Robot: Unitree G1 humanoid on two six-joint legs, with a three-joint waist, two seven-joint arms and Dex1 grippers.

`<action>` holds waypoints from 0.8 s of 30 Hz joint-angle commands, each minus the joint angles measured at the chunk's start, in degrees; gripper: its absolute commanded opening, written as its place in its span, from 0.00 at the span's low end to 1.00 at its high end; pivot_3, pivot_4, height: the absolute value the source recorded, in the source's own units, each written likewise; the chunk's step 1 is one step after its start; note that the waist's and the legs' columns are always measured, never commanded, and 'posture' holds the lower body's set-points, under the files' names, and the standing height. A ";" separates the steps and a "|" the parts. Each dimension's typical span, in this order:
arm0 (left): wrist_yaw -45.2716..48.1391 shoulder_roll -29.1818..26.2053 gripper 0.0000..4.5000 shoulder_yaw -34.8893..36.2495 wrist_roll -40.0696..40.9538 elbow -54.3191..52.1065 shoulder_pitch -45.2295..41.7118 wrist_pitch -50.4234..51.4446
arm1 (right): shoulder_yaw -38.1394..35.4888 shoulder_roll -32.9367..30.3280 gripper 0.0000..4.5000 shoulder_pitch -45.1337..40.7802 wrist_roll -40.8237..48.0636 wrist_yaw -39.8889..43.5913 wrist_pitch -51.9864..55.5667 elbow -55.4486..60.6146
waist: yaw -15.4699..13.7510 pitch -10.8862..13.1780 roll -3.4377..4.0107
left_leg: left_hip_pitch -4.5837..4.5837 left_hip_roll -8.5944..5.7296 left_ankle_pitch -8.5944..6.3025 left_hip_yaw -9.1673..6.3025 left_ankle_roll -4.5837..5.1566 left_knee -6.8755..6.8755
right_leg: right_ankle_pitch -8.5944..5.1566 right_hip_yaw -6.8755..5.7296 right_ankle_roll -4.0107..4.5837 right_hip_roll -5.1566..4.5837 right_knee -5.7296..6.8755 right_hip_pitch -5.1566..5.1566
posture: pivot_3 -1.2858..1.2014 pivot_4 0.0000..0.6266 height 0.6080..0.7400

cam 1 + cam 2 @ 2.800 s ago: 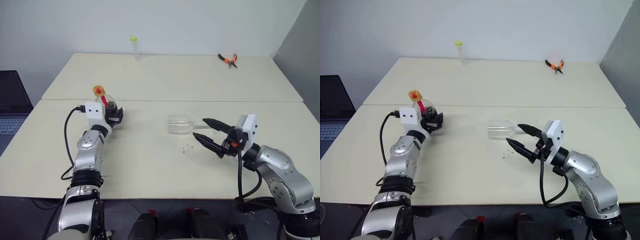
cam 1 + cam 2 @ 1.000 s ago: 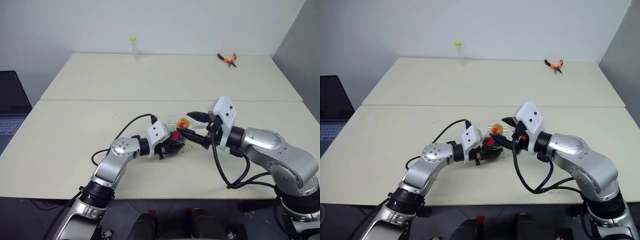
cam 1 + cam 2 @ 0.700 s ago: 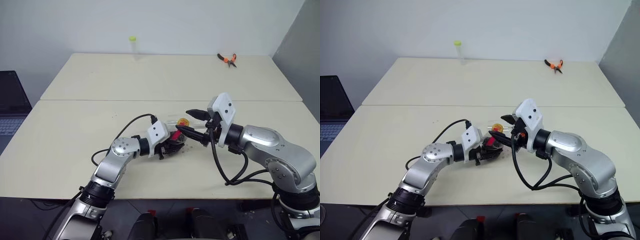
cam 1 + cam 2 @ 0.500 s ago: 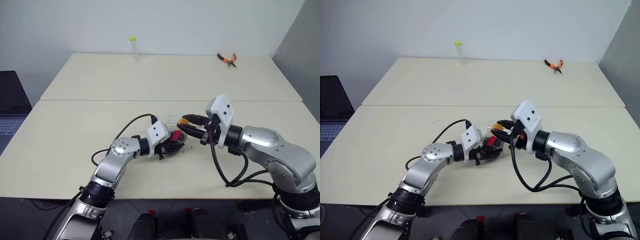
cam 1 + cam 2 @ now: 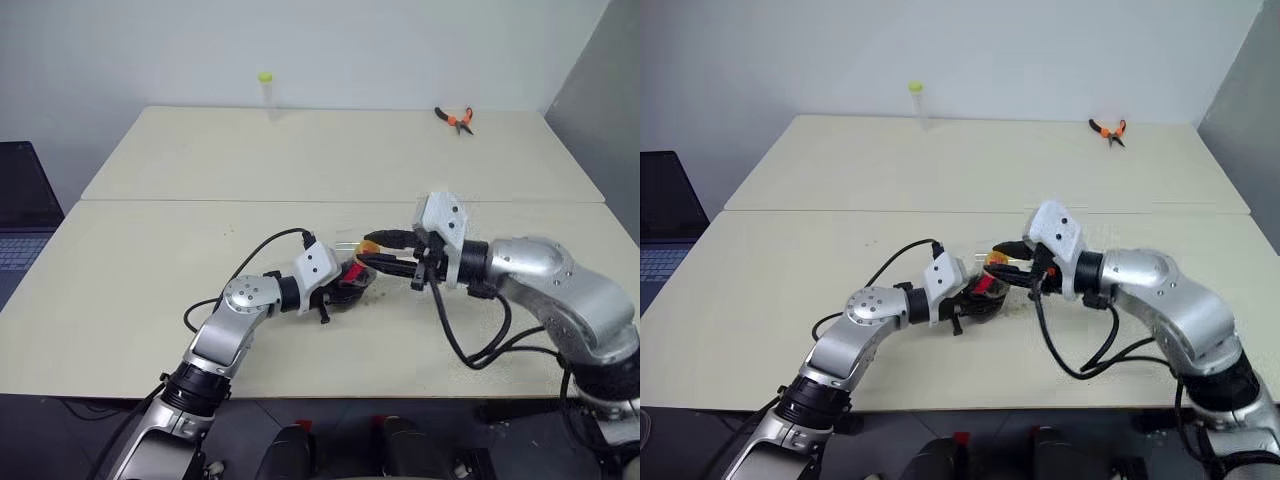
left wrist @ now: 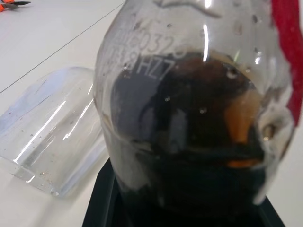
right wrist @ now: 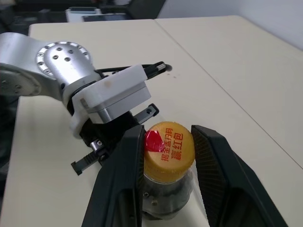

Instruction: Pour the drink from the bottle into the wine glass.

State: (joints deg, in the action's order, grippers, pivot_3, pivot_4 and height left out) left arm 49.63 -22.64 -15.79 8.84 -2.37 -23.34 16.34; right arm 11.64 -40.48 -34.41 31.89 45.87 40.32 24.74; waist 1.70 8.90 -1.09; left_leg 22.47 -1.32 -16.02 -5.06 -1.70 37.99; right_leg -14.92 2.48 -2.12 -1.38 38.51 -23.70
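One small squat bottle (image 7: pixel 166 175) of clear plastic, bulbous below, holds the dark brown drink (image 6: pixel 199 142) and carries a round orange-yellow cap (image 7: pixel 169 147) with a red mark. It is held near the middle of the pale, matte worktop (image 5: pixel 150 260). The left hand (image 5: pixel 345 285) is clenched on its body; the right hand (image 7: pixel 168 151) pinches the cap between black fingers (image 7: pixel 123 175). Just beside the bottle, the clear wine glass (image 6: pixel 52 137) lies on its side. Orange-handled pliers (image 5: pixel 455 119) lie near the far right corner.
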 commanded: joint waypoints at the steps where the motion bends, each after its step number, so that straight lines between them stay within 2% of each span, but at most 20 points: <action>1: 1.60 -0.15 0.24 0.21 1.69 -4.60 -0.66 -0.30 | 4.21 -5.55 0.27 -5.05 -7.85 13.96 -10.20 -11.00 | 0.02 0.02 0.03 | 0.00 0.00 0.00 0.03 0.00 0.00 | 0.00 0.00 0.00 0.00 -0.01 0.00 | 0.52 0.24 1.00; 5: 2.30 -0.27 0.23 -0.43 1.94 -6.02 -0.05 0.21 | 10.60 -8.54 0.27 -12.46 -18.98 25.16 -27.53 -24.33 | 0.08 0.02 0.03 | -0.03 0.03 0.00 0.16 0.00 0.00 | 0.00 -0.01 0.00 0.01 -0.02 0.02 | 0.52 0.24 1.00; 7: 2.12 -0.14 0.23 -0.57 1.91 -6.27 0.11 0.32 | 10.77 -8.10 0.27 -14.48 -19.90 27.11 -30.28 -27.37 | 0.11 0.02 0.03 | -0.07 0.05 0.00 0.16 0.00 -0.02 | 0.00 -0.01 0.00 0.01 -0.03 0.04 | 0.52 0.24 1.00; 9: 1.87 -0.02 0.23 -0.75 1.86 -6.60 0.36 0.48 | 9.79 -8.50 0.27 -14.60 -17.48 29.51 -27.99 -26.33 | 0.12 0.02 0.03 | -0.08 0.07 0.00 0.07 0.00 -0.02 | 0.00 0.02 0.00 0.01 -0.03 0.05 | 0.52 0.24 1.00; 12: 1.20 0.23 0.23 -0.77 1.62 -6.68 0.65 0.69 | 4.03 -9.32 0.27 -10.00 -7.08 27.81 -15.43 -17.07 | -0.11 0.02 0.03 | -0.04 0.07 0.00 -0.09 -0.01 -0.02 | 0.00 0.00 0.01 -0.03 -0.03 0.04 | 0.52 0.24 1.00; 13: 1.06 0.26 0.23 -0.75 1.56 -6.69 0.70 0.74 | 2.30 -9.41 0.34 -8.53 -4.80 26.70 -12.34 -14.51 | -0.22 0.02 0.03 | -0.01 0.05 0.00 -0.13 -0.01 -0.01 | 0.00 -0.02 0.01 -0.13 -0.03 0.04 | 0.52 0.24 1.00; 15: 0.92 0.25 0.23 -0.64 1.57 -6.64 0.75 0.77 | -2.38 -9.25 0.49 -4.04 0.66 22.34 -5.93 -7.83 | -0.46 0.03 0.03 | 0.06 -0.01 0.00 -0.18 -0.01 0.04 | 0.00 -0.06 0.01 -0.35 -0.06 0.03 | 0.52 0.24 1.00; 18: 0.73 0.44 0.23 -0.45 1.35 -6.15 0.58 0.67 | -11.68 -6.15 0.71 4.58 9.74 10.52 3.15 3.57 | -1.02 0.04 0.06 | 0.16 -0.05 0.00 -0.30 -0.01 0.08 | 0.00 -0.16 0.01 -0.38 -0.09 0.03 | 0.52 0.24 1.00; 21: 0.61 0.51 0.23 -0.22 1.13 -5.37 0.33 0.39 | -18.53 -0.98 0.72 11.12 15.55 -2.69 8.98 11.50 | -1.13 0.04 0.06 | 0.20 -0.06 0.00 -0.27 -0.01 0.08 | 0.00 -0.12 0.00 -0.38 -0.02 -0.02 | 0.52 0.24 1.00; 24: 0.60 0.56 0.22 -0.20 0.82 -4.49 0.01 -0.02 | -19.38 4.53 0.72 15.77 14.98 -13.87 11.05 17.16 | -1.17 0.04 0.06 | 0.17 -0.07 0.00 -0.28 -0.01 0.07 | -0.01 -0.14 0.00 -0.34 0.00 -0.01 | 0.52 0.24 1.00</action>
State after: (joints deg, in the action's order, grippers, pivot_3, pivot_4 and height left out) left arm 50.52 -22.35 -17.47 9.01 -5.95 -22.20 18.05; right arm -6.29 -37.83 -19.66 45.95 38.46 50.27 37.89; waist 0.53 8.94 -1.03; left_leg 22.65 -1.38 -16.02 -5.34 -1.70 38.06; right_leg -14.92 2.34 -2.12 -1.70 38.51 -23.71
